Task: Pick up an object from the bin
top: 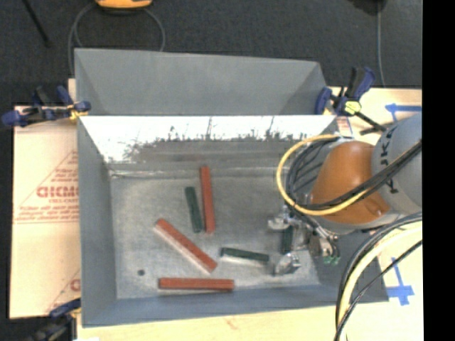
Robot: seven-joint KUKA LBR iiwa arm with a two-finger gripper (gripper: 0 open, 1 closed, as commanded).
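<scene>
Judging progress: nothing looked lifted yet. The pincer (286, 244) was low in the bin (92, 212), at floor level by the right wall. The pick seemed at most at its grasping step, with the lift and the way out over the rim left to do.
Pincer: how far open it stood could not be told. A dark green bit showed at its middle, but whether that was a thing in its hold or part of the robot could not be told either.
Likely target: the green stick (244, 255) lay flat on the floor toward the near right corner. Its right end was just beside the pincer; whether they touched was unclear.
Bin contents: five sticks lay spread over the floor, none stacked.
Back red stick (206, 197): it lay mid-floor, pointing at the back wall.
Second green stick (193, 208): it lay just beside the back red stick on its left, nearly parallel.
Slanted red stick (185, 245): it ran diagonally from mid-left toward the near wall, well apart from the pincer.
Front red stick (195, 284): it lay along the near wall.
Speck (140, 273): a small dark spot sat toward the near left corner.
</scene>
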